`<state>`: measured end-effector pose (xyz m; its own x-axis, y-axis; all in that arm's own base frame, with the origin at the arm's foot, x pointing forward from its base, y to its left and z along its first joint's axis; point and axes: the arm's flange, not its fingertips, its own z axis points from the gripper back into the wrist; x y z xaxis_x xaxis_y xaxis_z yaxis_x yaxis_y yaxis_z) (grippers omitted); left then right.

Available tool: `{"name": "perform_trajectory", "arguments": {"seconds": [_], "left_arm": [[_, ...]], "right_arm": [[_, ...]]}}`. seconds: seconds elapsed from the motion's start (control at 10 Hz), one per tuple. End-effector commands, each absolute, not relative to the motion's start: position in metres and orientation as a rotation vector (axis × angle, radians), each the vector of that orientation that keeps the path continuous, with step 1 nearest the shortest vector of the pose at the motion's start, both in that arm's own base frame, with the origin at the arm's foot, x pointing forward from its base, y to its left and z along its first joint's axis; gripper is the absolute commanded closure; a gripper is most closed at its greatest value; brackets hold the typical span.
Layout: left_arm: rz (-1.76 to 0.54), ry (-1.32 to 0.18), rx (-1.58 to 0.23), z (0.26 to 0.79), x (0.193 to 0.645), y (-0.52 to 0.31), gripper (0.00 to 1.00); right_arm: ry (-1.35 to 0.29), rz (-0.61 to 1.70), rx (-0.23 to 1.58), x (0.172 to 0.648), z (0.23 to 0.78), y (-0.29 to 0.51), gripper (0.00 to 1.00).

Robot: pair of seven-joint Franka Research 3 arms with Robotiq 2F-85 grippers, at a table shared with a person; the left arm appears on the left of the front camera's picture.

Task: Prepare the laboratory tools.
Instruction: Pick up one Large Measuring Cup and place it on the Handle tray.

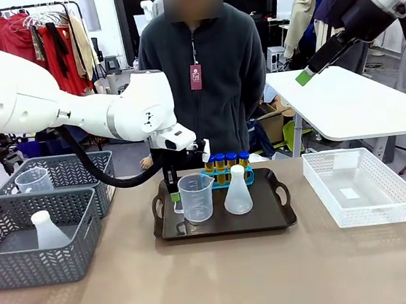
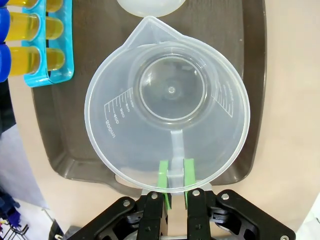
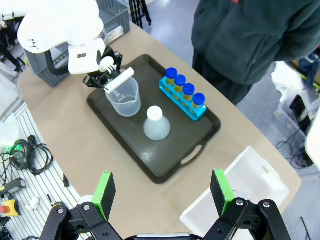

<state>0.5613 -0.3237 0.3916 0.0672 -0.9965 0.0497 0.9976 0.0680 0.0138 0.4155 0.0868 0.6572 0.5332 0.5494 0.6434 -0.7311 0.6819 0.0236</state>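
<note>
Even, bright indoor light from overhead; shadows soft and short under the black tray (image 1: pixel 284 220) on the table (image 1: pixel 218 282). Front view sharp. Left wrist view crisp at centre, clear beaker (image 2: pixel 167 110) showing pale sheen, edges bowed by the wide lens. Right wrist view sharp, strongly curved at corners.
</note>
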Motion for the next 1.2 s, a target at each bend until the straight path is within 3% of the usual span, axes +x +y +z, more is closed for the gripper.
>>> {"name": "perform_trajectory", "arguments": {"seconds": [0.0,0.5,1.1], "left_arm": [[-1.493,-0.045,-0.013,0.386,0.559,-0.319,0.95],[-1.483,-0.068,0.011,0.396,0.557,-0.314,0.00],[-1.513,-0.120,-0.002,0.432,0.534,-0.308,0.00]], "right_arm": [[-0.651,0.777,0.309,0.415,0.657,0.086,0.00],[-0.651,0.777,0.309,0.415,0.657,0.086,0.00],[-0.651,0.777,0.309,0.415,0.657,0.086,0.00]]}}
